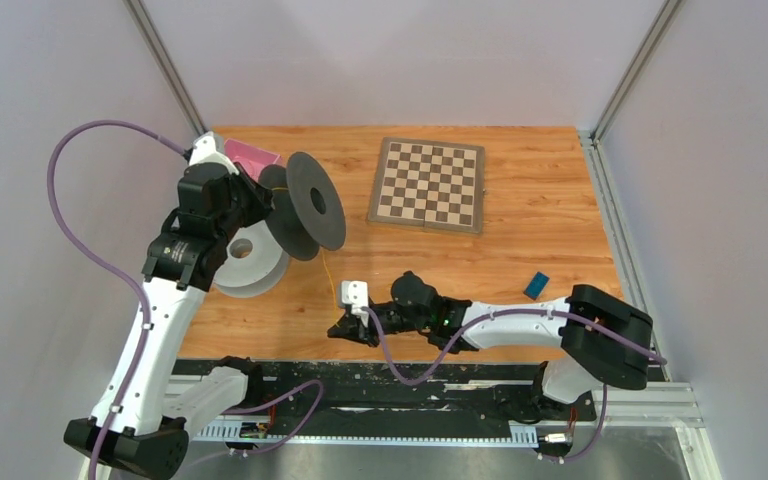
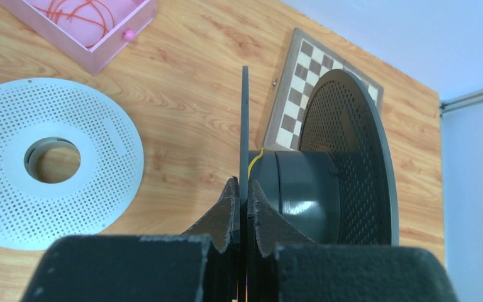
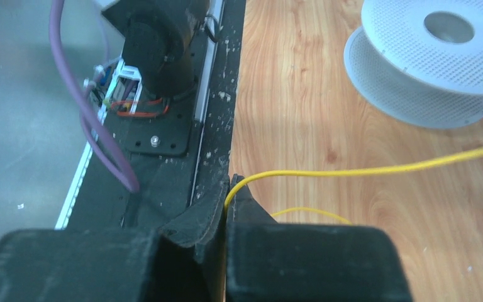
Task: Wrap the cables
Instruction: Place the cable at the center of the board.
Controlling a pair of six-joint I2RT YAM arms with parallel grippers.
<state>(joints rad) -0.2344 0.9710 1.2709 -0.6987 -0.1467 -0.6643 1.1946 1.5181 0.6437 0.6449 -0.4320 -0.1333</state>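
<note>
Most of the winding looks undone. Above the wooden table (image 1: pixel 520 250) the black spool (image 1: pixel 312 203) hangs on edge, its near flange pinched in the closed left gripper (image 2: pixel 244 198), and its dark hub is almost bare. Only one strand of the yellow cable (image 3: pixel 365 170) meets the hub, so I judge that wrapping has barely begun. The strand runs down over the wood to the right gripper (image 3: pixel 229 189), whose fingers are shut on it, with a slack loop lying just beside them. The orange-red cable (image 2: pixel 75 11) lies loose in the pink tray (image 2: pixel 110 50), untouched.

Room is tight on the left: the white perforated spool (image 2: pixel 100 157) lies flat partly under the black one, the chessboard (image 1: pixel 427 183) is near its far flange and the tray is close behind. The right gripper sits at the table's near edge, by the black base rail; bare wood lies between it and the spool. A small blue block (image 1: pixel 536 285) is well apart to the right
</note>
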